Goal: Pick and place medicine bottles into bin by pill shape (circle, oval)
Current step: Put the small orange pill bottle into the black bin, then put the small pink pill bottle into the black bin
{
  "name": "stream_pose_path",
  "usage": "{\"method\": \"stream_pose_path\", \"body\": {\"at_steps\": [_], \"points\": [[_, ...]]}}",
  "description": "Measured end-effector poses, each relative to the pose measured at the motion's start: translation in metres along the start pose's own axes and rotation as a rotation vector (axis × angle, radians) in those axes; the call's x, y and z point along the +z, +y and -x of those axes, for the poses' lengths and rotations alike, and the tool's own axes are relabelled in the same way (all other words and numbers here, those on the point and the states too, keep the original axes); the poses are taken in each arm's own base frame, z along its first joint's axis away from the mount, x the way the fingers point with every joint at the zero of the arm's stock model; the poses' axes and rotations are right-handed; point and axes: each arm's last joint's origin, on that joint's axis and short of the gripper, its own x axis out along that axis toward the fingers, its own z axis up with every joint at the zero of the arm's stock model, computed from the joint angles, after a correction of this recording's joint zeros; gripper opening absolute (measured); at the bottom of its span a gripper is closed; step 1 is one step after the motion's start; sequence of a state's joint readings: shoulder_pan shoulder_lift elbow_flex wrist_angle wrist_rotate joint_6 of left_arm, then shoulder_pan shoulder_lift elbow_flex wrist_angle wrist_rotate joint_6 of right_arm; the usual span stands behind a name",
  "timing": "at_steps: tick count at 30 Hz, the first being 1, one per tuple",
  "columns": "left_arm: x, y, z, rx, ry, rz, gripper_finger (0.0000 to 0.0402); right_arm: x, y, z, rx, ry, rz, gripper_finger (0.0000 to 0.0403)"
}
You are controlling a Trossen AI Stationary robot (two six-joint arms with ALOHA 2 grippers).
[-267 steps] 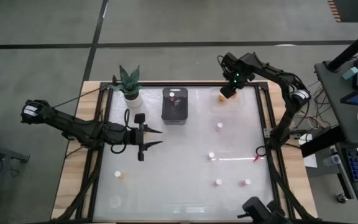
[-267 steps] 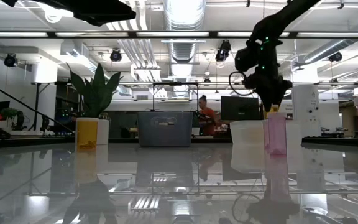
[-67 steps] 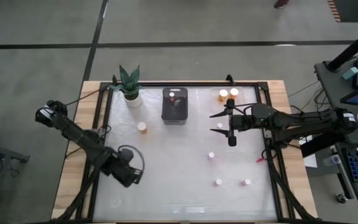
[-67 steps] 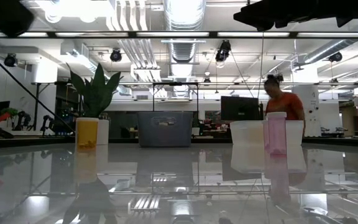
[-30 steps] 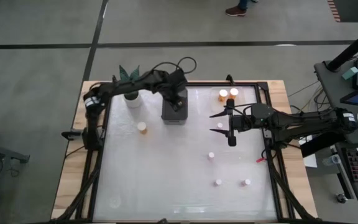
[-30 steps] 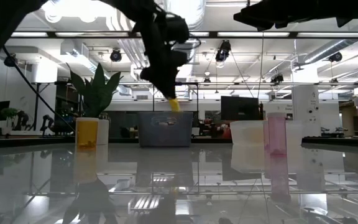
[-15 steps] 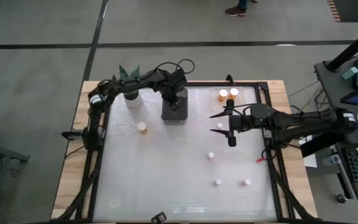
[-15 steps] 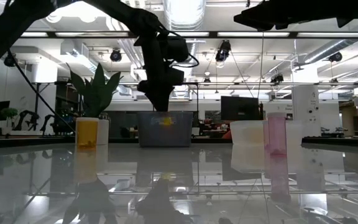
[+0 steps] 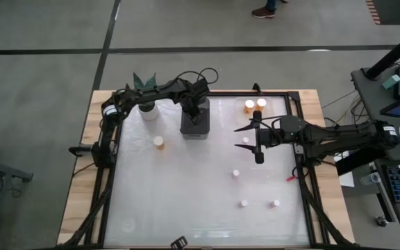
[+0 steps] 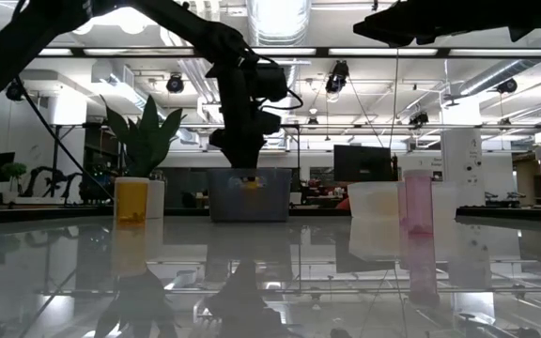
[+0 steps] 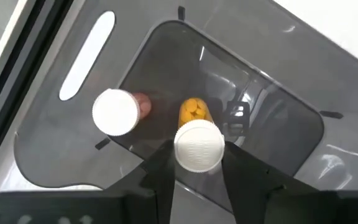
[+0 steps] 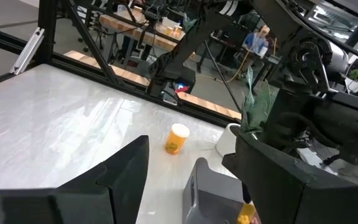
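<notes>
left claw [image 11: 199,180] clamped, pointing down; right claw [image 9: 247,135] spread, level.

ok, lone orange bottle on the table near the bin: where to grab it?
Grip the orange bottle by its body just under its white cap, coming straight down. It stands upright, clear of the bin and plant pot, so there should be room either side. The right tool is open; the left tool holds another bottle.

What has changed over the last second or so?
The left pincer has lowered its orange bottle from above the grey bin down into it, still gripped. The right pincer stayed open mid-table; the loose bottles have not moved.
</notes>
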State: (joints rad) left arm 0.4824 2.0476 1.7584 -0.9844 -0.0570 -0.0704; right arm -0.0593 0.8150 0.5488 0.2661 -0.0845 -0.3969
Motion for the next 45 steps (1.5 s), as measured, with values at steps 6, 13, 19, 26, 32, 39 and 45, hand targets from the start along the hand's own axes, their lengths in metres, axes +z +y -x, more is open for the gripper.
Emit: {"method": "stream_pose_path", "body": {"at_steps": [6, 13, 19, 26, 32, 39, 45], "points": [[0.0003, -0.0001, -0.0009, 0.000, -0.003, 0.001, 0.0121, 0.0000, 0.0000, 0.0000, 0.000, 0.000, 0.005, 0.0233], [0.0030, -0.0003, -0.0016, -0.002, -0.030, 0.004, 0.0124, 0.0000, 0.0000, 0.0000, 0.000, 0.000, 0.005, 0.0233], [0.0031, -0.0003, -0.0016, -0.002, -0.031, 0.004, 0.0125, -0.0001, 0.0000, 0.0000, 0.000, 0.001, 0.007, 0.0233], [0.0032, -0.0002, -0.0016, -0.002, -0.032, 0.004, 0.0125, -0.0001, 0.0000, 0.0000, 0.000, 0.001, 0.007, 0.0233], [0.0032, 0.0000, -0.0016, -0.002, -0.032, 0.006, 0.0125, -0.0001, 0.0000, 0.0000, 0.000, 0.001, 0.007, 0.0233], [0.0032, 0.0000, -0.0016, -0.002, -0.032, 0.006, 0.0126, -0.0002, 0.0000, 0.0000, 0.001, 0.002, 0.007, 0.0233], [0.0032, 0.0000, -0.0016, -0.002, -0.032, 0.006, 0.0162, -0.0006, 0.0002, 0.0000, 0.002, 0.006, 0.011, 0.0233]]}}
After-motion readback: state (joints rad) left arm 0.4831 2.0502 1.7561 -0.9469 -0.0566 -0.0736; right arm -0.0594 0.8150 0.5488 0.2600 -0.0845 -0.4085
